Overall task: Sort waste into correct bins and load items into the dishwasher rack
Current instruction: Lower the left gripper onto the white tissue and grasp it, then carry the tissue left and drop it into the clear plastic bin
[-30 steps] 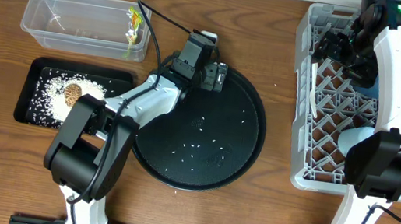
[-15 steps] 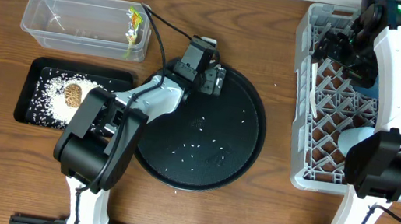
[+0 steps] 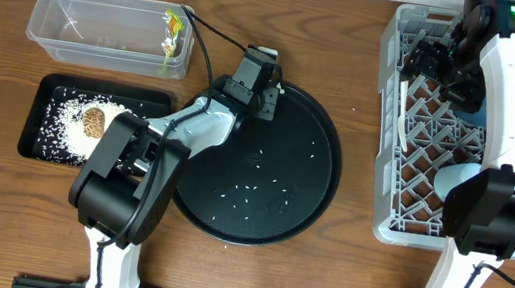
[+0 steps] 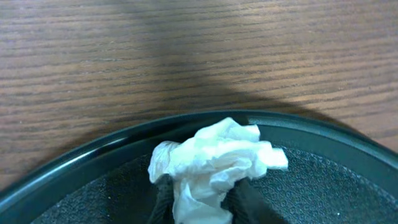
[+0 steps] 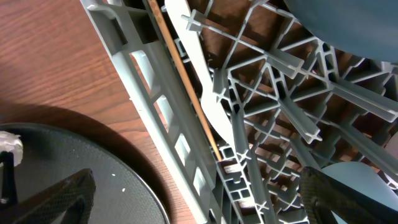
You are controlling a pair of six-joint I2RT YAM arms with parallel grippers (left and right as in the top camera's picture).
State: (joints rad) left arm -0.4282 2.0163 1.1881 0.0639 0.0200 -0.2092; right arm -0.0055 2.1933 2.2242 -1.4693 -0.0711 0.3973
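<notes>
Since the earlier overhead frame the left arm's lower links are seen shifted up and to the right, while its wrist is kept at the far rim of the large round black tray; the right arm is unchanged.

The step in hand is judged to be the pick-up of the crumpled white tissue wad, which lies just inside the round tray's rim. In the left wrist view the left gripper is closed down narrow, its dark fingers pressed against both sides of the wad's lower part. The wad appears pinched but not yet lifted.

The next move is judged to call for a straight lift clear of the rim, then a carry to the clear rectangular plastic tub, where the yellow wrapper already lies. Food waste, the white rice grains and the small brown lump, is gathered in the shallow black rectangular tray. Loose grains are left scattered on the round tray.

The right gripper is held wide open and empty above the left wall of the large grey lattice dishwasher rack, where the white spoon and the thin wooden chopstick lie side by side.
</notes>
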